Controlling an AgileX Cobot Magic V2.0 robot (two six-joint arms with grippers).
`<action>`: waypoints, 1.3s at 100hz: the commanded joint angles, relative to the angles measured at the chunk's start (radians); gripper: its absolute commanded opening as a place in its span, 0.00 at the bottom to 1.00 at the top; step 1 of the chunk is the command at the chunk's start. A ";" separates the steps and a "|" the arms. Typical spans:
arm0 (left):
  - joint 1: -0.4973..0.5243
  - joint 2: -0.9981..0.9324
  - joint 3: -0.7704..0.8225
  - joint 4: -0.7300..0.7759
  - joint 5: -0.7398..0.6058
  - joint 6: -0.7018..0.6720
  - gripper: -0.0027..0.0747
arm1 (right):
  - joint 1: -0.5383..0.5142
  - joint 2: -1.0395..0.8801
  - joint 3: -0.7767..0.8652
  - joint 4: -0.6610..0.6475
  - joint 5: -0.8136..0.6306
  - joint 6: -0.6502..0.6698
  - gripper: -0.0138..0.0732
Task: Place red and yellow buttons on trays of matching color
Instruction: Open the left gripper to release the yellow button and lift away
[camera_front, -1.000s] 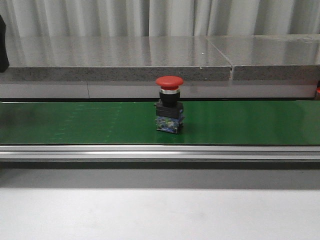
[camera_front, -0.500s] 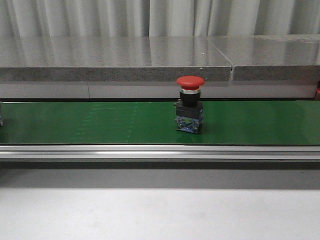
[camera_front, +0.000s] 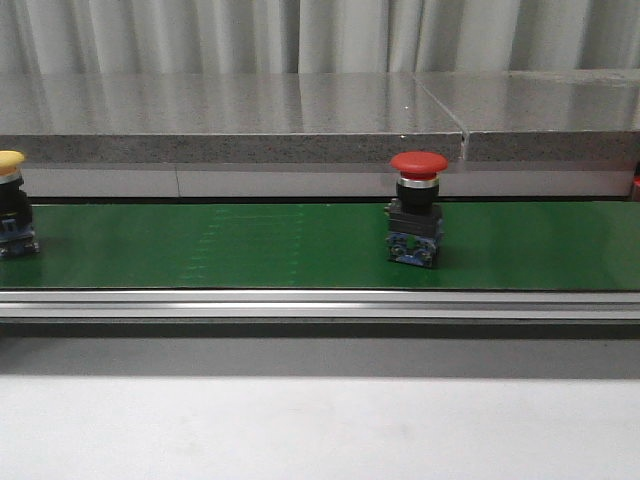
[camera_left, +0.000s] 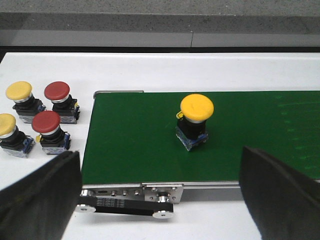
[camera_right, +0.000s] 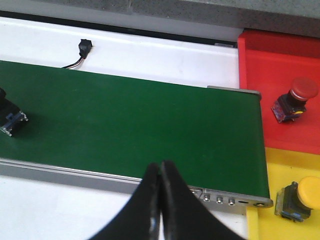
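red button (camera_front: 418, 222) upright on the green belt (camera_front: 250, 250), at about 3 o'clock of its middle in the front view, apparently bound for the trays. yellow button (camera_left: 195, 121) upright near the belt's loading end. left gripper (camera_left: 160, 192) spread wide, empty, rising away from it. right gripper (camera_right: 160, 200) clenched on nothing, waiting by the red tray (camera_right: 270, 65) and yellow tray (camera_right: 285, 165), one matching button lying in each. four spares (camera_left: 35, 117) on the counter (camera_left: 50, 70).

grey curtain (camera_front: 200, 35) | speckled stone ledge (camera_front: 230, 115) | white table (camera_front: 320, 430)
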 joint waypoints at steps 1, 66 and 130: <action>-0.007 -0.075 0.022 -0.017 -0.065 -0.002 0.70 | 0.000 -0.002 -0.024 0.004 -0.072 -0.008 0.08; -0.007 -0.184 0.105 -0.047 -0.070 -0.002 0.01 | 0.000 0.001 -0.024 0.005 -0.071 -0.008 0.10; -0.007 -0.184 0.105 -0.047 -0.071 -0.002 0.01 | 0.000 0.136 -0.060 0.050 -0.012 -0.021 0.90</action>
